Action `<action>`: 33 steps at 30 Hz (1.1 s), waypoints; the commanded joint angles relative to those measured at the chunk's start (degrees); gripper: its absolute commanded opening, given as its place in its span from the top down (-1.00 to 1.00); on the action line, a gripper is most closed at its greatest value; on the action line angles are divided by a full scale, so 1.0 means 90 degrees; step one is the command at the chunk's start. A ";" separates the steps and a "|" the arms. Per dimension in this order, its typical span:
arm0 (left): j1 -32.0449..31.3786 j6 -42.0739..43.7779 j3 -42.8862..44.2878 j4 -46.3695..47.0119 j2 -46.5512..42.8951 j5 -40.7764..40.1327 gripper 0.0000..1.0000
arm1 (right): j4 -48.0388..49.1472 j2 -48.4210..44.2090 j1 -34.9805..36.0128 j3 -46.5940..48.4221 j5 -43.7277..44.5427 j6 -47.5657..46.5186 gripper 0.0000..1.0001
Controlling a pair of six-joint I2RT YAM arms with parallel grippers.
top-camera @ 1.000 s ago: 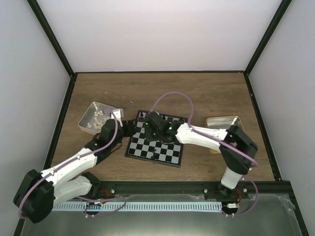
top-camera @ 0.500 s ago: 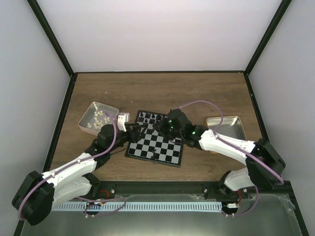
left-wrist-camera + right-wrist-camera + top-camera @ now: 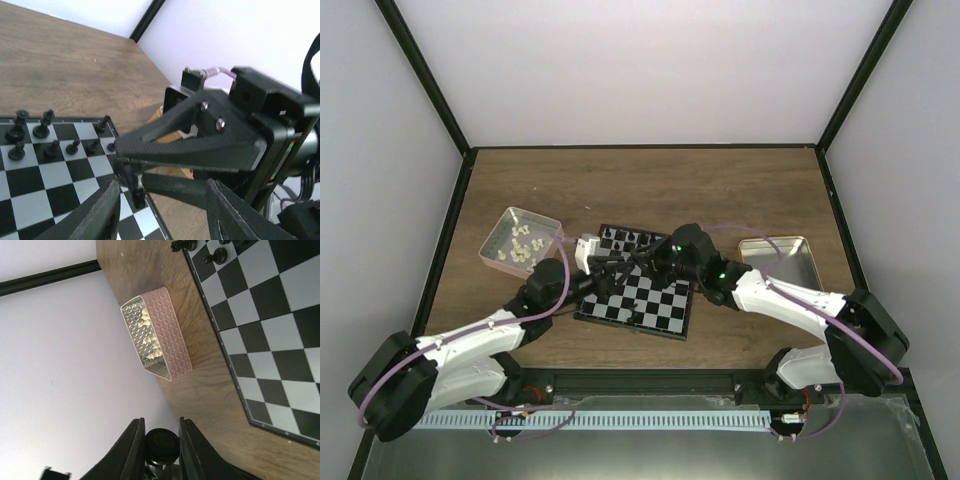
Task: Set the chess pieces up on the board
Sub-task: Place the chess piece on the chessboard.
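The board (image 3: 655, 312) lies at the table's middle, with several black chess pieces (image 3: 625, 238) along its far rows; the left wrist view shows them too (image 3: 45, 140). My right gripper (image 3: 642, 264) hangs over the board's far part, shut on one black chess piece (image 3: 161, 444), seen from its base between the fingers. The left wrist view shows that piece (image 3: 135, 192) hanging over the board's edge. My left gripper (image 3: 612, 272) faces it from the left, open. Its fingers (image 3: 95, 215) stand on either side of the piece and clear of it.
A pinkish tin (image 3: 508, 222) holding cream-white pieces stands left of the board, also in the right wrist view (image 3: 170, 340). A tan-rimmed metal tin (image 3: 782, 262) sits to the right. Black frame posts and pale walls close in the table.
The right arm shifted a little to the right over the board with its piece. The left gripper advanced over the board's left edge toward it, its jaws narrowing.
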 commanded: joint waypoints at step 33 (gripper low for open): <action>-0.0296 0.1108 0.1882 -0.3484 0.0600 -0.1140 0.92 | -0.1003 -0.0928 -0.0749 -0.0040 0.0427 -0.1424 -0.31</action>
